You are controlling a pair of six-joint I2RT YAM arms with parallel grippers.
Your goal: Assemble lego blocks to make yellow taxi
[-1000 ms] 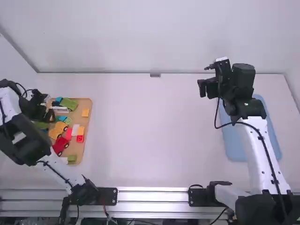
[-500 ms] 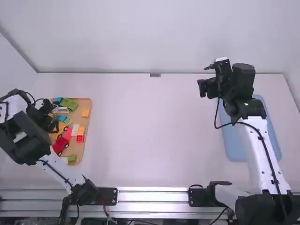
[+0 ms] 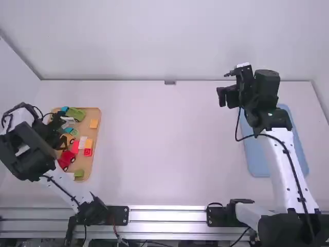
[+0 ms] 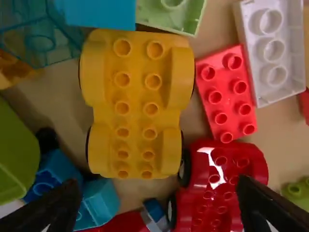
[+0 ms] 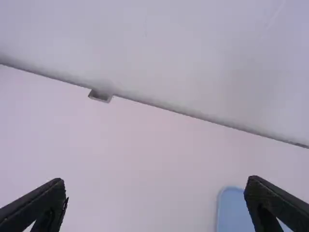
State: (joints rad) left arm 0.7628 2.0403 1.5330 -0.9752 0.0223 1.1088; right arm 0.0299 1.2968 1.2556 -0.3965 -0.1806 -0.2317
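Lies upright on the tan tray (image 3: 93,114) as a yellow wheeled base (image 4: 137,108), with rounded fenders along both sides. Shows two rows of round studs facing up. Sits just beside a red studded brick (image 4: 226,93).

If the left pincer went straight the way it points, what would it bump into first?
Probably the yellow car piece. The red car piece is close beside it, so the left pincer might brush that; depth is unclear.

High view: far above tabletop (image 3: 169,149), forward-down. Left wrist: close over brown tray (image 3: 97,116). Right: toward far edge, shares blue tray (image 3: 257,162) with high.
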